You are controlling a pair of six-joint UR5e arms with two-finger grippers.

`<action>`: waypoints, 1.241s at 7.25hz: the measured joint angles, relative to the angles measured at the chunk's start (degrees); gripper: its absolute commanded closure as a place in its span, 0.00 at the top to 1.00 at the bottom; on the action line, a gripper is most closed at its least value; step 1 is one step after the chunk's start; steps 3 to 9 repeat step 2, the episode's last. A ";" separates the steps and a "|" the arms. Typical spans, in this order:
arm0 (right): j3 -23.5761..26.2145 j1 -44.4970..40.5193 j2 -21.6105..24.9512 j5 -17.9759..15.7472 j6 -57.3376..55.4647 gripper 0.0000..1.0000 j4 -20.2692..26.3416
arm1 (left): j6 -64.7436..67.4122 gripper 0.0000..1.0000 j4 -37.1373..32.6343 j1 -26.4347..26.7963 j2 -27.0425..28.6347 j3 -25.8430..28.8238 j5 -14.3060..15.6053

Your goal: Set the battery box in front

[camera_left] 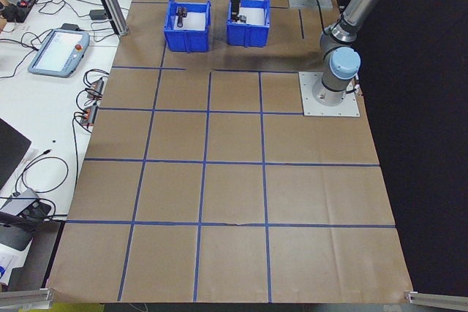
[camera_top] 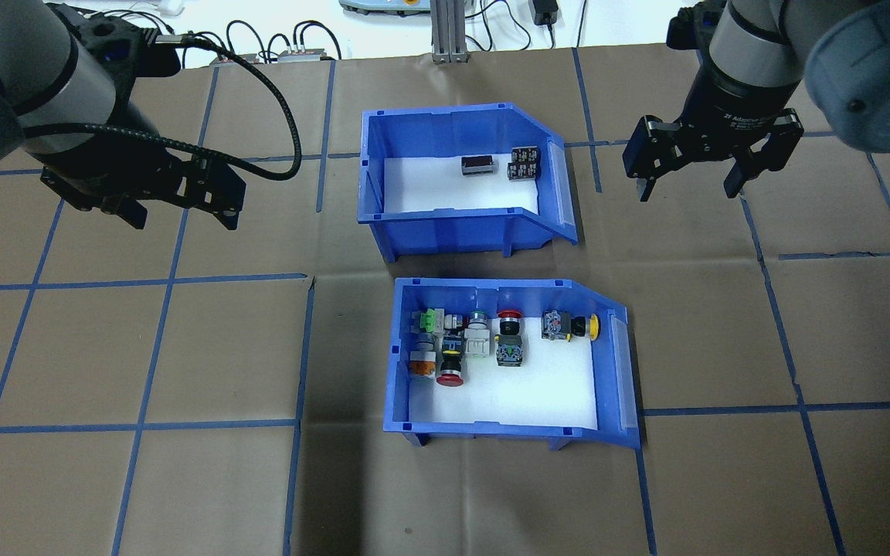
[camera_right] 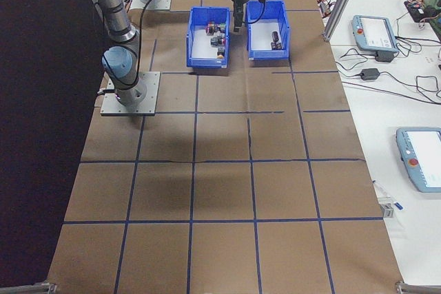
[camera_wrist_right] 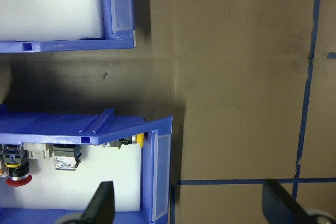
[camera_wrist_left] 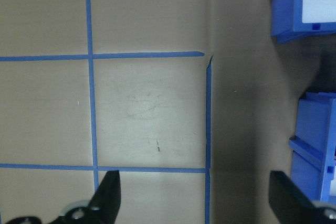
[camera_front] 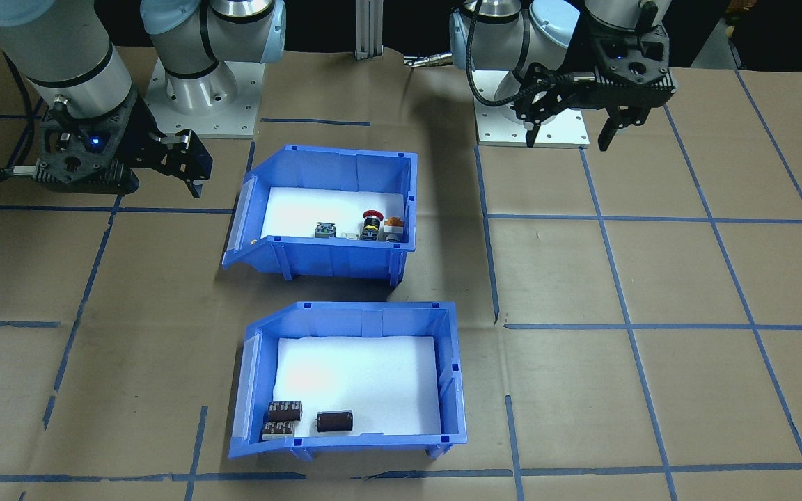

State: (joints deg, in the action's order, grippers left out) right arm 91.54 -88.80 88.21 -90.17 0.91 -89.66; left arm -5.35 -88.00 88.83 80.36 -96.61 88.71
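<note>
Covering table: brown paper with a grid of blue tape lines lay under both grippers.
Left arm: came in over the paper on the robot's left, a black cable looping from its wrist.
Right arm: reached in on the robot's right, its wrist above bare paper.
Button bin: blue, foam-lined, holding many coloured push-buttons; it sat between the two grippers, nearer the robot than either, its sloped front facing the right gripper's side.
Battery box: blue, foam-lined, it sat between the grippers and about level with them, just beyond the button bin and apart from it, sloped front also toward the right gripper.
Left gripper: hung above bare paper well apart from both bins, fingers spread wide, holding nothing.
Right gripper: hung above bare paper near the battery box's sloped front without touching it, fingers spread wide, holding nothing.
Cylinders: three dark ones lay on the foam at the box's far wall, at the end nearer the right gripper.
</note>
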 measured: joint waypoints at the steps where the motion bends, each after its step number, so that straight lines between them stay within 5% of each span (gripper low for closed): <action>1: 0.02 0.06 -0.03 -0.01 0.11 1.00 -0.01 | -1.20 0.99 -0.50 -0.13 -0.56 -0.03 -2.02; 9: 0.04 0.12 -0.05 -0.01 0.18 1.00 -0.05 | -1.69 0.99 -1.09 -0.24 -0.60 -0.06 -2.64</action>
